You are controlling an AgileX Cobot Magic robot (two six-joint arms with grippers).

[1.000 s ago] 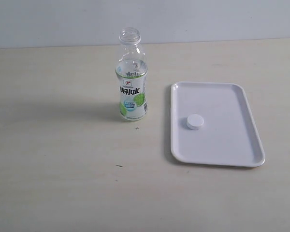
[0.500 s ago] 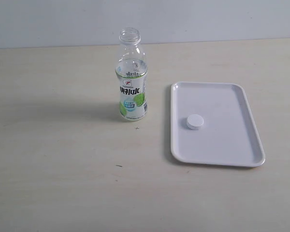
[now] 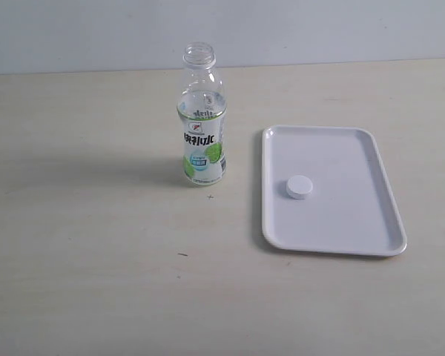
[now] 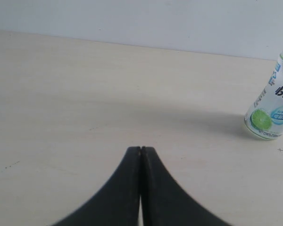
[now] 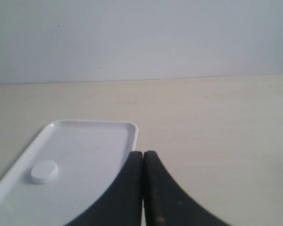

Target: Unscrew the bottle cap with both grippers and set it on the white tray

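White round plastic cap (image 3: 299, 187) is seen flat on the glossy white rectangular tray (image 3: 341, 148), apart from the uncapped clear plastic bottle (image 3: 203, 141). Right black gripper (image 5: 143, 153), nearer the cap, and left black gripper (image 4: 140, 149) are pressed together, empty. Task is judged done.

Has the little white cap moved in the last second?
No. The bottle cap lies at the same spot on the white tray, toward its left edge.

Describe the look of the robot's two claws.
Little of them shows. The left claw has two smooth black fingers, broad at the base and curving to narrow tips. The right claw looks the same: plain black, curved, tapering. No cables or markings are visible; the arms are out of view.
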